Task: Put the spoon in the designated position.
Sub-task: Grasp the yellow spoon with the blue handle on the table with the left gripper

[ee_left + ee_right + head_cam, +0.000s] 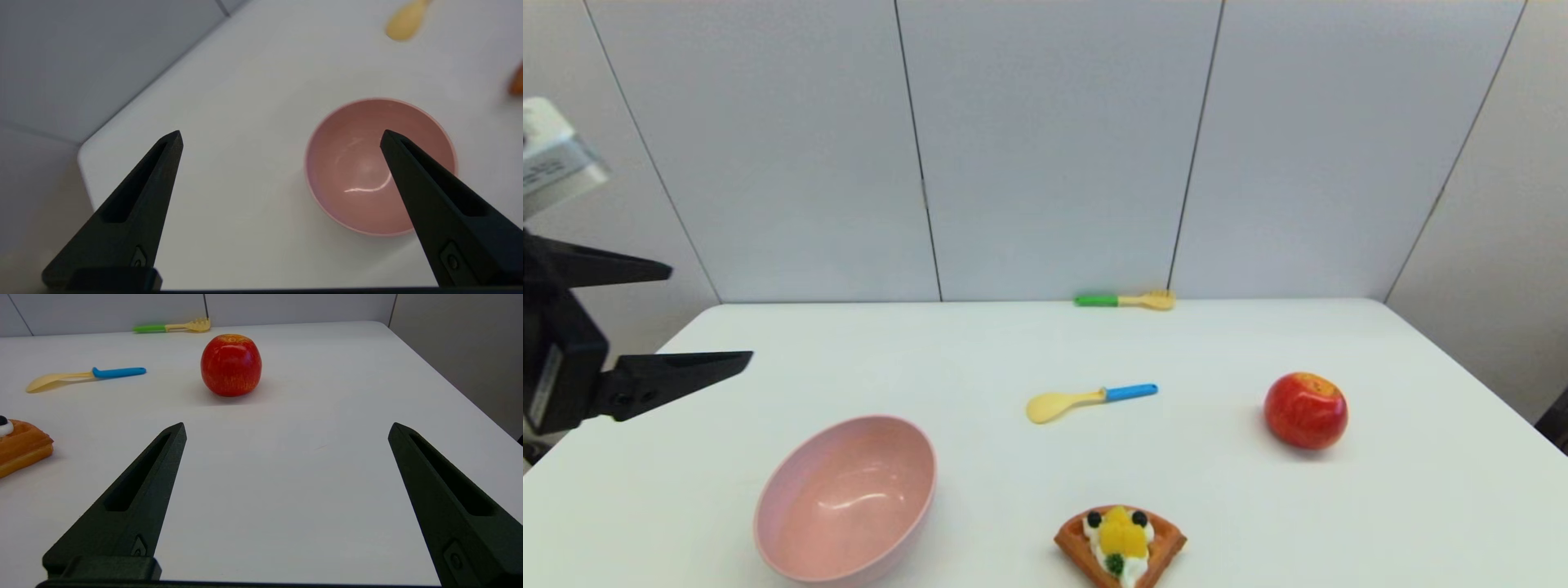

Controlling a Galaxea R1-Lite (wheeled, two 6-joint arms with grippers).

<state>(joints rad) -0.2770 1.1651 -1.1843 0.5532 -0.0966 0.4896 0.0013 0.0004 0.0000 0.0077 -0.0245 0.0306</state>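
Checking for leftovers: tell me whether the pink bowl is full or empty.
Empty. The pink bowl shows only its bare glossy inside in the left wrist and head views; the spoon lies outside it.

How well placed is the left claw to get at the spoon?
Probably well enough: the left claw hangs open above the table's left edge, and the spoon lies alone mid-table. The pink bowl sits nearer the robot, off the direct line.

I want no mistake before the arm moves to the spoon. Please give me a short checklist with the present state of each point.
1. Spoon lies flat, free on the table: ok.
2. Left gripper open, empty: ok.
3. Right gripper open, empty: ok.
4. Pink bowl, apple and waffle apart from the spoon: ok.
5. Fork not confused with the spoon, it lies at the far edge: ok.
6. Designated position marked: cannot tell.
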